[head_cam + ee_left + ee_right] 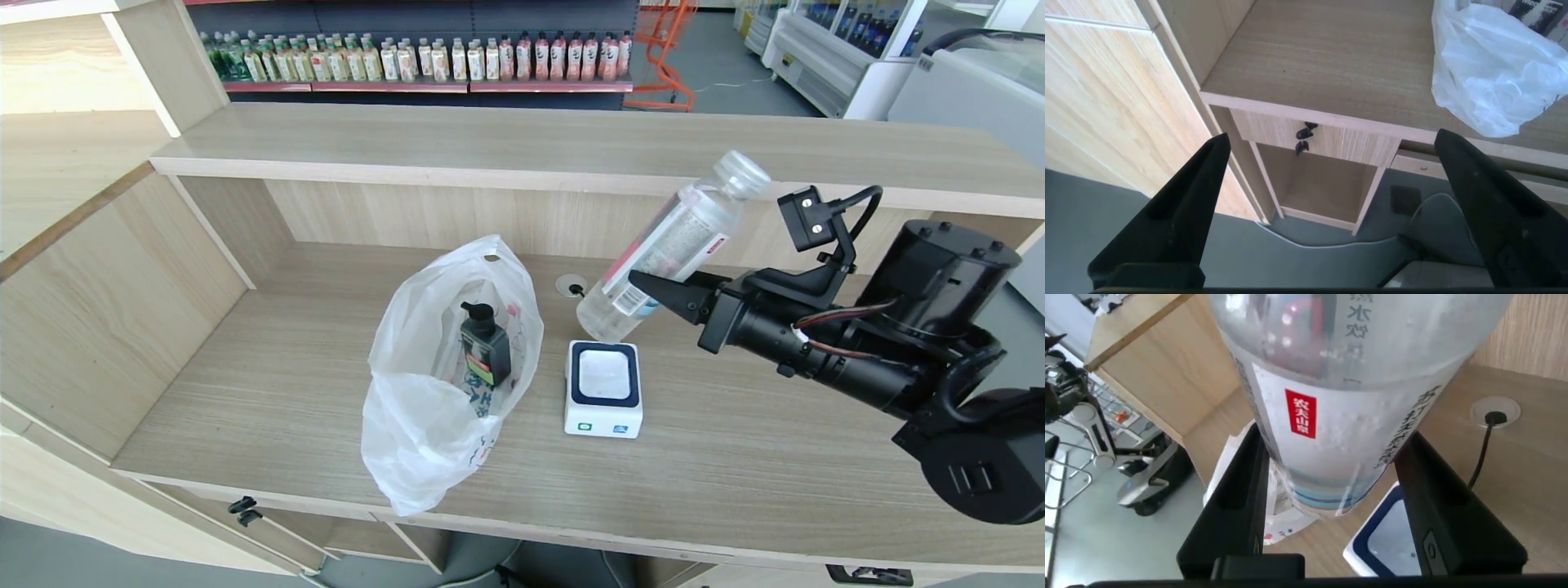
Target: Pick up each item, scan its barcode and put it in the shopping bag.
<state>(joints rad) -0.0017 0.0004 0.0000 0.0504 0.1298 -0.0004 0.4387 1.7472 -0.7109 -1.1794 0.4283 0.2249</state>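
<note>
Gripping bottle [673,241] seemingly over scanner [603,388]

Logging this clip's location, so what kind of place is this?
Likely a shop checkout: a barcode scanner beside a shopping bag on the counter, with shelves of bottled drinks behind.

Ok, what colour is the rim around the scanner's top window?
Dark navy rim on the white scanner; clearest in the head view.

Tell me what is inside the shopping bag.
Through the open mouth of the shopping bag, a dark pump-top bottle shows standing inside. The crumpled white plastic covers the bag's bottom, so anything lying lower down cannot be seen.
</note>
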